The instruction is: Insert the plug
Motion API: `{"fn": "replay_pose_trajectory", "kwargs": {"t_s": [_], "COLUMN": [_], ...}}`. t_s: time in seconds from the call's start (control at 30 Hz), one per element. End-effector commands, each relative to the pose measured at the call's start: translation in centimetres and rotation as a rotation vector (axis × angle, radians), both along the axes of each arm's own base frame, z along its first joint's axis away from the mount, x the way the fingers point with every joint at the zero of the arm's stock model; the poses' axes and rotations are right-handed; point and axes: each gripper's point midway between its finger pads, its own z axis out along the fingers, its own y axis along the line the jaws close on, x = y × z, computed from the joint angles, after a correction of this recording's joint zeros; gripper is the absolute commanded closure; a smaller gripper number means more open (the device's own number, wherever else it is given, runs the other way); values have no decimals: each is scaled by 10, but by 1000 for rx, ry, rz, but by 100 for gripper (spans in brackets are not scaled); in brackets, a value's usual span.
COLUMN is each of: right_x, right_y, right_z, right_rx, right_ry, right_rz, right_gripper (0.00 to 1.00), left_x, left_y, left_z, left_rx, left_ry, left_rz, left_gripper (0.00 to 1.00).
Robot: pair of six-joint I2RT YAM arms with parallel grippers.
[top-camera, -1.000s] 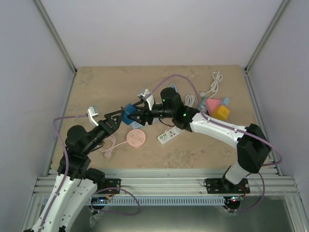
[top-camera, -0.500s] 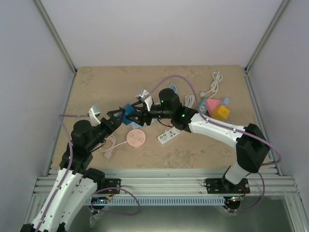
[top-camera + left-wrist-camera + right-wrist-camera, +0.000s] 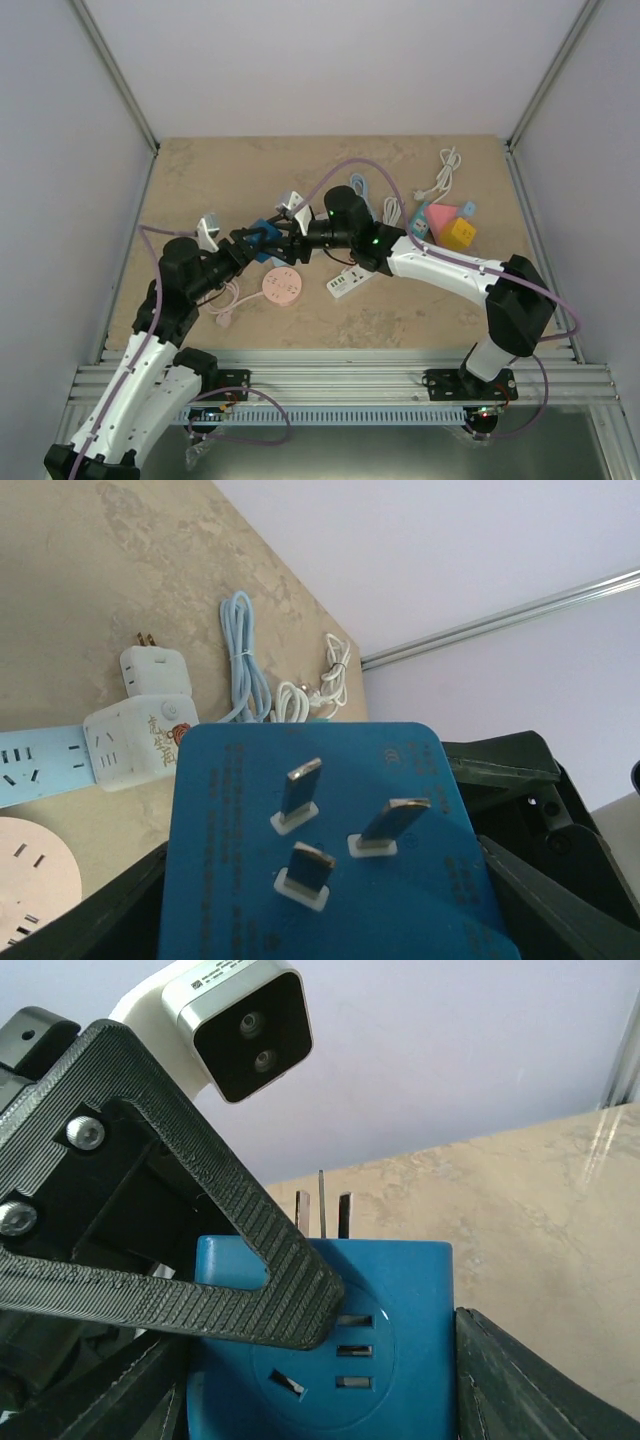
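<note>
The blue plastic cube plug (image 3: 265,236) hangs in the air just behind the round pink plastic socket disc (image 3: 282,287), clear of the beige stone-patterned table (image 3: 200,180), and both arms have hold of it at once. The left pincer (image 3: 250,244) is clamped on one pair of its faces, one black finger crossing the socket face in the right wrist view. The right pincer (image 3: 287,240) is clamped on the other pair, the cube sitting flush between its fingers. The three metal prongs (image 3: 390,818) stick out of the face turned toward the left wrist camera, free of either grip. This looks like a mid-air hand-over or regrasp ahead of the insertion proper, which has not begun. Next, I judge, one pincer must let go so the other can turn the prongs downward and carry the cube to a receptacle: the pink disc itself, or the white rectangular power strip (image 3: 346,284) just right of the disc, lining the prongs up with a matching three-slot outlet before pressing down
</note>
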Motion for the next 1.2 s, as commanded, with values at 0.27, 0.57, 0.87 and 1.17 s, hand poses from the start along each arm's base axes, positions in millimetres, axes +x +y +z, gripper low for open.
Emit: {"fn": "replay_pose_trajectory", "kwargs": {"t_s": [0.27, 0.57, 0.87, 1.17], "right_x": [0, -7, -16, -21], "right_y": [-13, -35, -41, -20], "right_z": [25, 32, 52, 66], "right_rx": [85, 166, 262, 311], "right_ry": [-109, -196, -270, -247], "right_rz": [-75, -118, -121, -132], "right_gripper": [7, 2, 3, 10], "left_x": [-7, -19, -32, -39], "left_y": [-16, -26, -30, -28], "left_z": [26, 64, 82, 85], "left_rx": [-89, -352, -516, -635], "left_ry": [-70, -60, -23, 22], "left_rz": [-95, -158, -217, -233], "left_gripper": [44, 44, 44, 43]}}
